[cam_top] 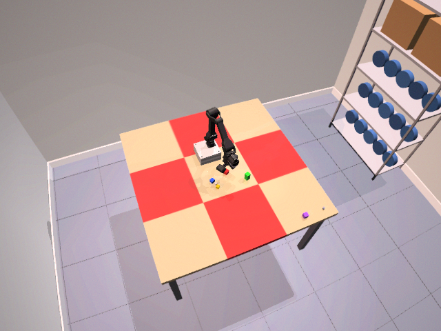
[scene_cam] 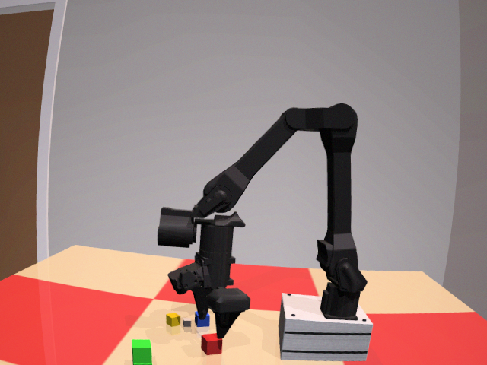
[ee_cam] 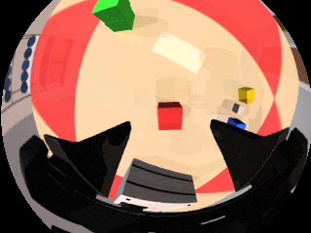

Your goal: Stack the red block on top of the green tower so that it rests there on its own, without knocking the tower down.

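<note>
Hovering low over the table [cam_top: 178, 245], the gripper [scene_cam: 213, 325] pointed straight down w/ fingers spread wide apart, nothing between them. Red block [ee_cam: 170, 116] sat on the tabletop directly beneath, centred in the gap between the two fingertips per wrist view; both tips stood clear of its sides, no contact seen. In exterior view the near fingertip [scene_cam: 223, 333] appeared just above and behind the block's top edge. Blue cube [scene_cam: 202, 319], small grey cube [scene_cam: 187, 323] and yellow cube [scene_cam: 173, 318] lay in a tight row just beyond the far finger, on the side away from the arm base [scene_cam: 326, 328]. Green tower [ee_cam: 115, 11] stood upright, well apart from the gripper, approx. ahead of the open fingers in wrist view. Purple cube [cam_top: 305, 214] lay farthest off, near the table corner.
</note>
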Action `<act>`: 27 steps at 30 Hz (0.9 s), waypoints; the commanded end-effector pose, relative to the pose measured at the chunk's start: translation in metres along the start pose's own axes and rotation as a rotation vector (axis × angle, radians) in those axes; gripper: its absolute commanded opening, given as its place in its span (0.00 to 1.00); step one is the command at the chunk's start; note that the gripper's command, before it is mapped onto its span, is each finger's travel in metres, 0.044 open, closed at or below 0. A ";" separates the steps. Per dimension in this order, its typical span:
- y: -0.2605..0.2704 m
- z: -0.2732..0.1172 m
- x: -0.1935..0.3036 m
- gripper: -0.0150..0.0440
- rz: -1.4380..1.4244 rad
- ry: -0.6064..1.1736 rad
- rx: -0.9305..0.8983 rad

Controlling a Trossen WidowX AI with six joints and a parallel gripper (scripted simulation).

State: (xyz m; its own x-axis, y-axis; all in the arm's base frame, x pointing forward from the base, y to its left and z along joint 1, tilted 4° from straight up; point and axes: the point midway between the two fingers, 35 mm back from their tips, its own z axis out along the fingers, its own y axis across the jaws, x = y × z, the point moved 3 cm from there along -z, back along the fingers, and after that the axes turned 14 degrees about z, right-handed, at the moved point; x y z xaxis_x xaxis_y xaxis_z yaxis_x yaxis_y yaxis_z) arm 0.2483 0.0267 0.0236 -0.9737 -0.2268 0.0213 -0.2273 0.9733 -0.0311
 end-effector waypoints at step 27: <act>-0.001 0.044 0.003 1.00 -0.005 0.013 0.002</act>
State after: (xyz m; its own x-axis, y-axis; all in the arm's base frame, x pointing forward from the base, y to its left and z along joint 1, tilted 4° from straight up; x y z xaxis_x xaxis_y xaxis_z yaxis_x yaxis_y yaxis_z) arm 0.2484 0.0247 -0.0147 -0.9738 -0.2267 0.0185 -0.2272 0.9733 -0.0317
